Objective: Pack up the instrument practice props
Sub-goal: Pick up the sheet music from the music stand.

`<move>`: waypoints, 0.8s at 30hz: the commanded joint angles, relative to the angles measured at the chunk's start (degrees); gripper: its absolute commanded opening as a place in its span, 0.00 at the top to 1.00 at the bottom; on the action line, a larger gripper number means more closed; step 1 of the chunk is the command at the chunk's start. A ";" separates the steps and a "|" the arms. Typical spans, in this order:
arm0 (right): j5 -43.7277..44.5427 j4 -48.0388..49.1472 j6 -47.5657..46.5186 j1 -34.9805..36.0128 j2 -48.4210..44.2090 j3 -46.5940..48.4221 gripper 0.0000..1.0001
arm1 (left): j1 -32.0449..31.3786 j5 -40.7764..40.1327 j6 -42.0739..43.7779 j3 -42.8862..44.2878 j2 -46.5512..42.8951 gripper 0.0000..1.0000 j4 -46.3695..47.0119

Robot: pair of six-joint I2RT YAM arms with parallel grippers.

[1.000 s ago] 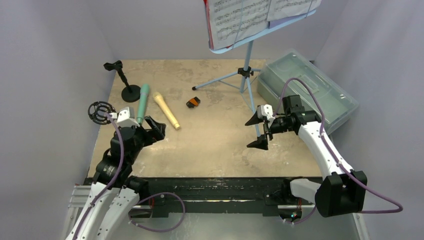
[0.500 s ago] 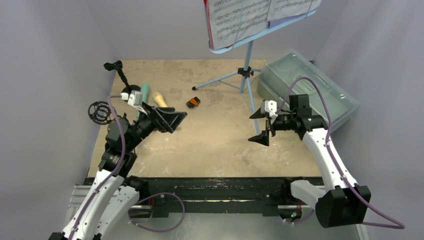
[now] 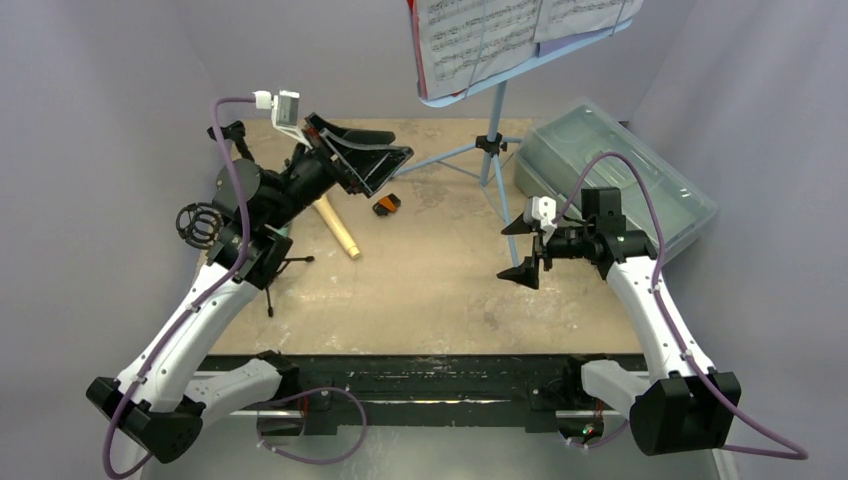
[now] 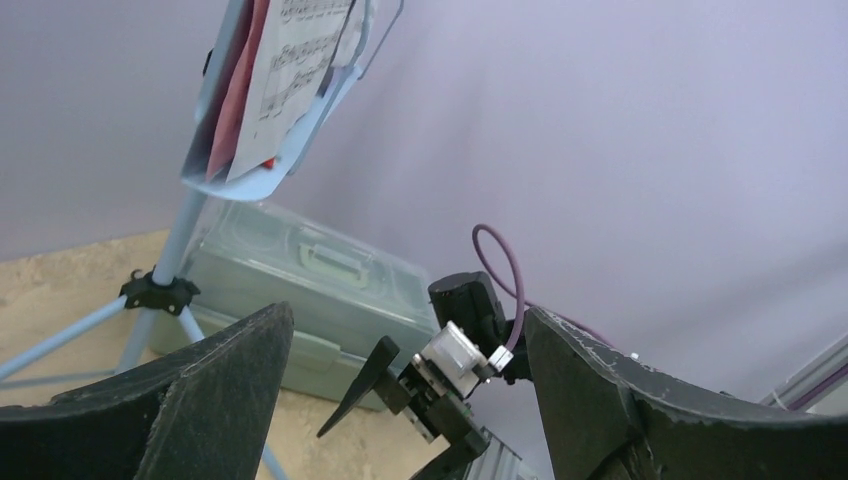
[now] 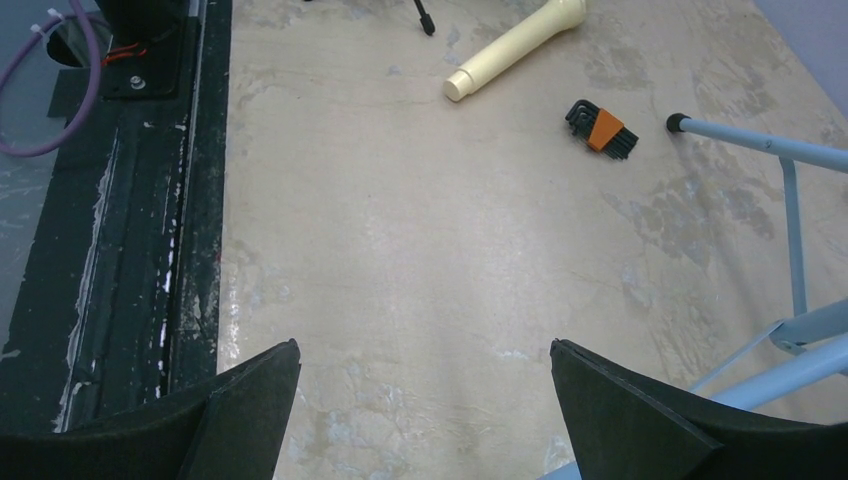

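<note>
Left wrist: music rack [image 4: 262, 178] well beyond parted jaws.

Plain lilac-grey walls [image 3: 100, 120] close in beyond my left pincer [image 3: 390, 160] and outward of my right pincer [image 3: 510, 254]. Beneath both lies the table [image 3: 430, 290], mottled beige, with a scuffed black strip [image 3: 430, 372] along its edge behind them. Soft, even light.

Top view high behind the near edge, looking down over the whole table [image 3: 430, 290], left wrist view raised, facing right at rack [image 4: 262, 183] and box [image 4: 290, 280], right wrist view close above table, sharing beige mic [image 5: 515, 42] with top
</note>
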 commanded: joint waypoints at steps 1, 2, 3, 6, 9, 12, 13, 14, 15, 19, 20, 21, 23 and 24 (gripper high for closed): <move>0.72 1.34 1.03 -0.26 -0.34 -0.32 0.01 | -2.88 -4.26 1.30 6.96 2.20 0.16 0.62; 0.73 1.35 1.09 -0.28 -0.27 -0.30 0.01 | -3.87 -5.56 2.11 8.26 2.96 0.17 -0.02; 0.73 1.35 1.11 -0.29 -0.25 -0.26 0.01 | -4.64 -6.63 2.65 9.51 3.80 0.18 -0.69; 0.81 1.35 1.12 -0.29 -0.26 -0.32 0.01 | -6.36 -9.67 4.12 13.23 6.53 0.20 -2.84; 0.90 1.44 1.20 -0.27 -0.25 -0.41 0.01 | -7.36 -12.10 4.40 15.20 8.90 0.22 -2.62; 0.99 1.49 1.20 -0.33 -0.26 -0.45 0.01 | -8.17 -14.80 6.02 17.89 11.41 0.23 -4.14; 0.99 1.50 1.28 -0.31 -0.18 -0.45 0.01 | -8.32 -15.57 6.54 18.73 12.22 0.23 -4.66; 1.06 1.53 1.29 -0.35 -0.17 -0.49 0.01 | -8.45 -16.20 7.27 19.62 12.94 0.23 -5.10; 1.08 1.53 1.28 -0.33 -0.17 -0.44 0.01 | -8.49 -16.85 7.77 20.50 13.80 0.23 -5.74; 1.16 1.50 1.21 -0.36 -0.17 -0.59 0.01 | -8.73 -17.60 9.34 23.34 16.67 0.23 -6.90; 1.17 1.46 1.23 -0.38 -0.17 -0.59 0.01 | -8.73 -17.69 9.48 23.62 17.11 0.23 -6.90; 1.12 1.44 1.21 -0.37 -0.17 -0.59 0.01 | -8.78 -17.86 9.60 23.81 17.55 0.23 -6.93; 1.08 1.44 1.20 -0.33 -0.17 -0.52 0.01 | -8.74 -18.16 9.86 24.04 18.28 0.23 -6.84; 1.08 1.40 1.20 -0.37 -0.17 -0.58 0.01 | -8.78 -18.35 10.03 24.05 18.57 0.23 -6.72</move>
